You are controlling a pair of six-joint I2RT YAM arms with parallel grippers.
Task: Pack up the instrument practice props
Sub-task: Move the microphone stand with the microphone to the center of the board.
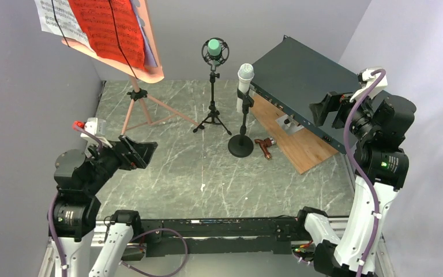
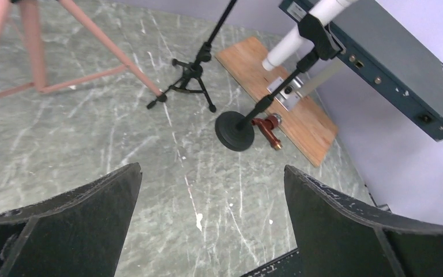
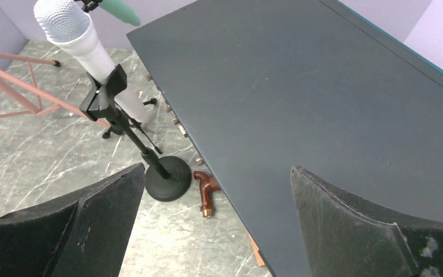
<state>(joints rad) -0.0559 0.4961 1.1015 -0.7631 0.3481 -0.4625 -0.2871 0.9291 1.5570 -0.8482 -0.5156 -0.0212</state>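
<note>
Step 1, seemingly unstarted: your L tool [image 2: 212,170], R tool [image 3: 217,169] spread, empty. Next, prob.: lift white mesh-headed microphone [image 1: 245,75] off black round-base mount [image 1: 241,145].

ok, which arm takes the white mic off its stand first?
Right, probably. The right gripper hangs open over the dark green box, nearer the white microphone clipped in its round-base stand. The left gripper, also open, sits farther, by the pink tripod.
</note>
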